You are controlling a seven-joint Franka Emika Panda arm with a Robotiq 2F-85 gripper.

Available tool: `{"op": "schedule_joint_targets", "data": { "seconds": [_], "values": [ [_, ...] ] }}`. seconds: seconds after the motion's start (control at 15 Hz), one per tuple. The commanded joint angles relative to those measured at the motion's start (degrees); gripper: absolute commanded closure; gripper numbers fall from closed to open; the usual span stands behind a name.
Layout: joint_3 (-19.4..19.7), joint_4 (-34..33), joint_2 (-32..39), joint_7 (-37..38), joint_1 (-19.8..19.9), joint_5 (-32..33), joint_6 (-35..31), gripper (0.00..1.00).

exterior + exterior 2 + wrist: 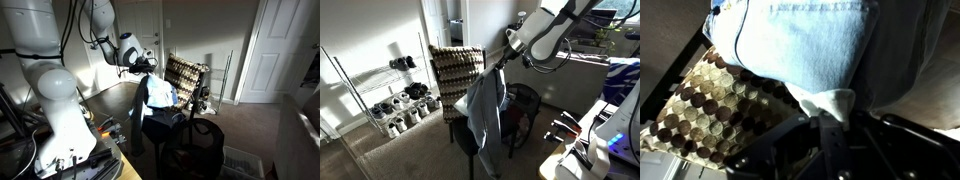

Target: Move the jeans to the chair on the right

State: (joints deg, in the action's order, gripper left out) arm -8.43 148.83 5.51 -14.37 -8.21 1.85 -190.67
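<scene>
The jeans (488, 108) hang from my gripper (503, 62) as a long blue denim drape with pale inner patches. They dangle above a chair in both exterior views, also shown here (157, 95). My gripper (146, 66) is shut on the top of the jeans. In the wrist view the denim (800, 45) fills the upper frame and a white fold is pinched in the jaws (830, 110). A patterned chair (455, 68) with a brown-and-cream back stands behind the jeans. A black chair stands beside it.
A wire shoe rack (395, 95) with several shoes stands by the wall. A white door (270, 50) is at the back. The robot base (55, 110) and a table edge (110, 150) lie near. Carpeted floor (390, 155) lies in front of the chair.
</scene>
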Motion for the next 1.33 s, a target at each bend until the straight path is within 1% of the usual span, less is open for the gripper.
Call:
{"op": "schedule_joint_targets", "data": {
  "seconds": [0.0,0.07,0.2,0.27,0.33,0.4,0.87,0.93,1.07,1.13,1.27],
  "values": [
    [8.18,8.52,-10.49,-6.34,-4.79,-8.51,-5.69,0.97],
    [7.74,9.79,-11.04,-9.94,-3.67,-12.7,-8.19,0.97],
    [4.32,11.4,-10.5,-16.39,-1.65,-21.98,-13.18,0.97],
    [6.75,8.75,-8.58,-11.1,-2.77,-15.43,-8.34,0.89],
    [6.21,9.68,-8.98,-13.47,-2.42,-18.42,-8.97,0.89],
    [5.9,10.07,-9.08,-14.28,-2.36,-19.65,-8.97,0.89],
    [5.45,10.19,-9.08,-14.36,-2.34,-20.09,-8.97,0.89],
    [5.77,10.19,-10.33,-11.28,-3.18,-18.79,-8.1,0.97],
    [5.68,10.42,-13.46,-8.93,-3.97,-19.17,-7.47,0.97],
    [5.8,11.76,-17.33,-6.79,-4.33,-19.07,-7.46,0.97],
    [6.04,12.96,-22.17,-5.19,-4.7,-20.3,-7.52,0.97]
  ]
}}
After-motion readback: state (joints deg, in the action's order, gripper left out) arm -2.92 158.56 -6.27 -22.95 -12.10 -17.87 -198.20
